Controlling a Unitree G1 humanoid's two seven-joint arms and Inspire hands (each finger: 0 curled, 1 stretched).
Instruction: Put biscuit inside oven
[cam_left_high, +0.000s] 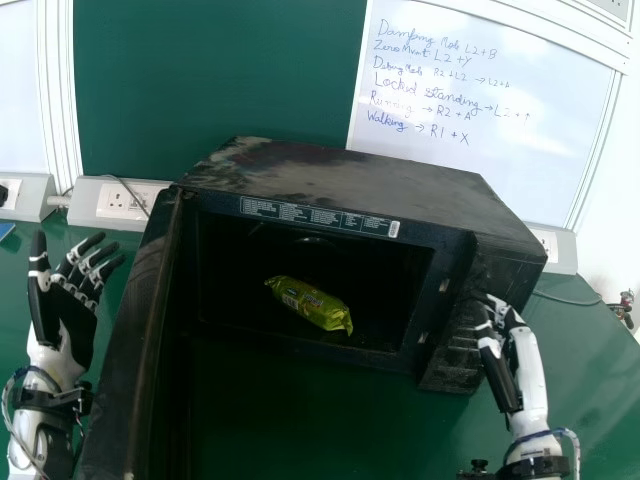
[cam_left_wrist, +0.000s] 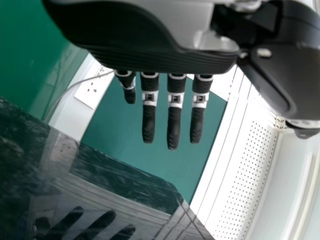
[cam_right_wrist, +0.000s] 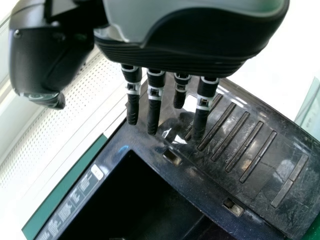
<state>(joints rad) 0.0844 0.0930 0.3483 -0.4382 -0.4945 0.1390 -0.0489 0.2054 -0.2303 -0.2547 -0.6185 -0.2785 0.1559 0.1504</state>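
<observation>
Both the black-and-white left hand (cam_left_high: 78, 330) and matching right hand (cam_left_high: 497, 372) are held empty, fingers (cam_left_wrist: 173, 135) relaxed, the flat black door (cam_left_high: 130, 350) perhaps left to be closed, the shiny green biscuit packet (cam_left_high: 311, 304) already placed inside the boxy black oven (cam_left_high: 350, 178).

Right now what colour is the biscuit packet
Yellow-green; the head view shows the packet best.

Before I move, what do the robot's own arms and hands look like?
The left hand and right hand match: slim black fingers with white bands bearing small dark insets, and a grey-and-black casing with a ribbed edge. The left arm and right arm have black cuffs at the wrist and loose pale cables.
</observation>
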